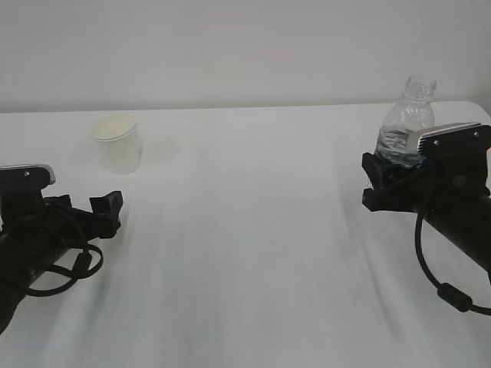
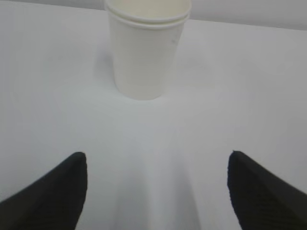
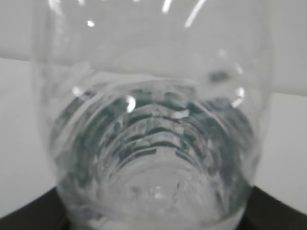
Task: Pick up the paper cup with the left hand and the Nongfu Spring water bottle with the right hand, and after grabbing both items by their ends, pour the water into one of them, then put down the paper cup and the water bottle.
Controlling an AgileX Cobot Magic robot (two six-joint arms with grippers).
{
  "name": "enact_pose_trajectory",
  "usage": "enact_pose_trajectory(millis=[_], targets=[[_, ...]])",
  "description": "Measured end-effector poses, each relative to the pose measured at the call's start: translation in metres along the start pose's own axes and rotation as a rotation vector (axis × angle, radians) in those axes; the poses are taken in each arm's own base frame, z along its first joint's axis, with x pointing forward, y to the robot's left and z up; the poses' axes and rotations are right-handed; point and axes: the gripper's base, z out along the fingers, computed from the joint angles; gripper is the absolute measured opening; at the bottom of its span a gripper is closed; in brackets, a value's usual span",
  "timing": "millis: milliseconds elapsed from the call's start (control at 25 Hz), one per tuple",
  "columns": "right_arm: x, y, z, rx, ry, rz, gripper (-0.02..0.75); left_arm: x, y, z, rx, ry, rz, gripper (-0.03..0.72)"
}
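The paper cup (image 1: 119,143) stands upright on the white table at the back left. In the left wrist view the cup (image 2: 146,52) is straight ahead, well beyond the fingertips. My left gripper (image 1: 107,213) hovers low in front of it, open wide, with only table between the jaws (image 2: 157,172). At the right, the clear ribbed Nongfu Spring water bottle (image 1: 410,115) stands upright and capless. My right gripper (image 1: 377,184) is closed round its lower body. The bottle (image 3: 153,120) fills the right wrist view, with water (image 3: 153,158) in its lower part and black fingers (image 3: 29,218) at the bottom corners.
The white table (image 1: 253,253) runs to a pale wall behind. The bottle's base is hidden behind the right gripper and its silver-grey camera block (image 1: 449,134). Black cables hang beside both arms.
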Motion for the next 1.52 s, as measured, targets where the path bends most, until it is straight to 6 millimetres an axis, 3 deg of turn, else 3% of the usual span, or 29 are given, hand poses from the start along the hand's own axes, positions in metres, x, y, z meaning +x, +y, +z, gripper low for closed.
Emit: enact_pose_trajectory(millis=[520,760,1080,1520], targets=[[-0.001,0.000,0.000,0.000,-0.002,0.002,0.427,0.020,-0.007,0.053,0.041,-0.007,0.039,0.680],[-0.001,0.000,0.000,0.000,-0.002,0.002,0.427,0.012,-0.004,0.068,-0.002,-0.058,0.005,0.679],[-0.001,0.000,0.000,0.000,-0.002,0.002,0.426,0.011,0.017,0.085,-0.030,-0.076,0.002,0.679],[-0.001,0.000,0.000,0.000,-0.002,0.002,0.426,0.011,0.028,0.119,0.109,-0.131,0.093,0.680]])
